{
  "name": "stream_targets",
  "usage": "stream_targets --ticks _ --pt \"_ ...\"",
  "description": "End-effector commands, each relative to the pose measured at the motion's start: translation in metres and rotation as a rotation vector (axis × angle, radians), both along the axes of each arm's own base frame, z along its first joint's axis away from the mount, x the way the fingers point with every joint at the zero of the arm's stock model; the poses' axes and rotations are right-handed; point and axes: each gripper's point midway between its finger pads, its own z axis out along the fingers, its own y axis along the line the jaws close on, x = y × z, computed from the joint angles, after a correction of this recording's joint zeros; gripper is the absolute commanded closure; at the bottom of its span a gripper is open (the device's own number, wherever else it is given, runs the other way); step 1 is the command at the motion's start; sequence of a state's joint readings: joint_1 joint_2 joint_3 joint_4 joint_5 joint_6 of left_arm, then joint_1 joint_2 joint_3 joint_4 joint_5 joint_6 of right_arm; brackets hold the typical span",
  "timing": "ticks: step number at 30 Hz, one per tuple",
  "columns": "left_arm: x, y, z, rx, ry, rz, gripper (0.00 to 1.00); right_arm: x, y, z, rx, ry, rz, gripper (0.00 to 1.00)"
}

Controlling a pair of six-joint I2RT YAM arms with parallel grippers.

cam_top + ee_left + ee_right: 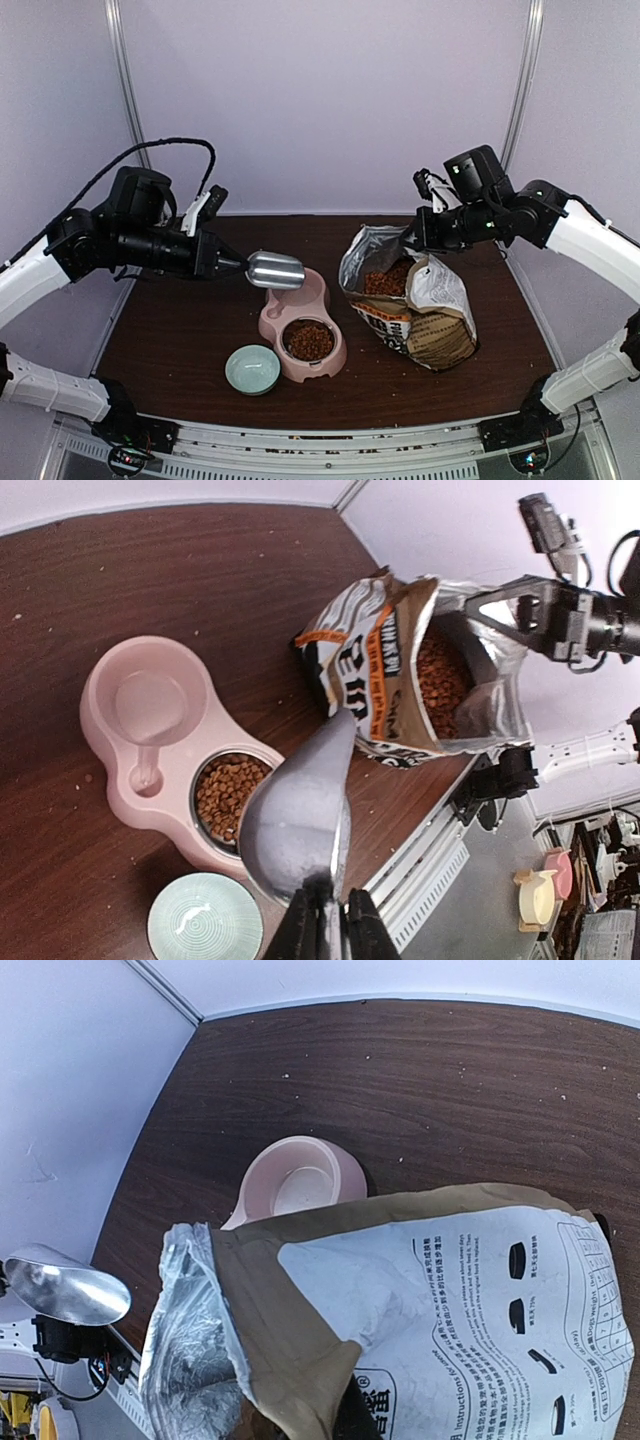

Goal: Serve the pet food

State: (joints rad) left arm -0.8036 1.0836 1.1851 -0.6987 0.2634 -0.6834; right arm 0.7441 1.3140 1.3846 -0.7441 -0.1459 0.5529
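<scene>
Scoop (277, 270) over the pink bowl (272, 320), bag (435, 325) held open
The left claw (232, 266) is clamped on the scoop's handle. The right claw (418, 234) is pinched closed on the bag's rim. Pet food (309, 341) fills the pink bowl's near cup, and more sits inside the bag.

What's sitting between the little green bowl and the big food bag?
The pink double bowl, its near cup full of pet food, sits between them in the top view.
</scene>
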Motion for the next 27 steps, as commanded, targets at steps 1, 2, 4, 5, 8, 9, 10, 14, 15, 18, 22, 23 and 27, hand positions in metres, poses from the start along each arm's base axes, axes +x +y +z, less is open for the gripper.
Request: stream_targets --ticks 1,2,4,5,8,9,10,14,15,18,22,23,27 --pt "-0.018 -0.02 0.044 -0.094 -0.102 -0.154 1.0 -0.012 0.019 0.061 0.146 -0.181 0.076 1.0" --pt "-0.021 -0.024 0.048 -0.105 -0.113 -0.176 1.0 -0.015 0.023 0.058 0.143 -0.174 0.089 1.0" --pt "-0.027 -0.033 0.057 -0.137 -0.129 -0.215 1.0 -0.022 0.03 0.05 0.136 -0.159 0.111 1.0" --pt "-0.031 -0.038 0.06 -0.155 -0.132 -0.24 1.0 -0.026 0.034 0.046 0.134 -0.15 0.124 1.0" --pt "-0.042 -0.052 0.065 -0.174 -0.135 -0.284 1.0 -0.032 0.042 0.035 0.138 -0.127 0.135 1.0" --pt "-0.044 -0.057 0.064 -0.17 -0.131 -0.293 1.0 -0.034 0.044 0.033 0.142 -0.124 0.139 1.0" --pt "-0.047 -0.062 0.063 -0.165 -0.126 -0.306 1.0 -0.035 0.046 0.031 0.144 -0.116 0.142 1.0" --pt "-0.046 -0.077 0.039 -0.114 -0.087 -0.313 1.0 -0.039 0.055 0.026 0.142 -0.106 0.158 1.0" --pt "-0.044 -0.079 0.032 -0.099 -0.072 -0.305 1.0 -0.04 0.057 0.025 0.142 -0.105 0.16 1.0" --pt "-0.039 -0.089 0.018 -0.052 -0.059 -0.281 1.0 -0.043 0.061 0.024 0.134 -0.109 0.162 1.0" --pt "-0.018 -0.101 0.001 0.044 -0.081 -0.181 1.0 -0.048 0.065 0.021 0.113 -0.117 0.155 1.0" --pt "-0.011 -0.103 -0.007 0.084 -0.078 -0.141 1.0 -0.049 0.066 0.021 0.11 -0.119 0.154 1.0" --pt "0.023 -0.106 -0.054 0.255 -0.07 0.017 1.0 -0.053 0.071 0.021 0.099 -0.132 0.155 1.0"
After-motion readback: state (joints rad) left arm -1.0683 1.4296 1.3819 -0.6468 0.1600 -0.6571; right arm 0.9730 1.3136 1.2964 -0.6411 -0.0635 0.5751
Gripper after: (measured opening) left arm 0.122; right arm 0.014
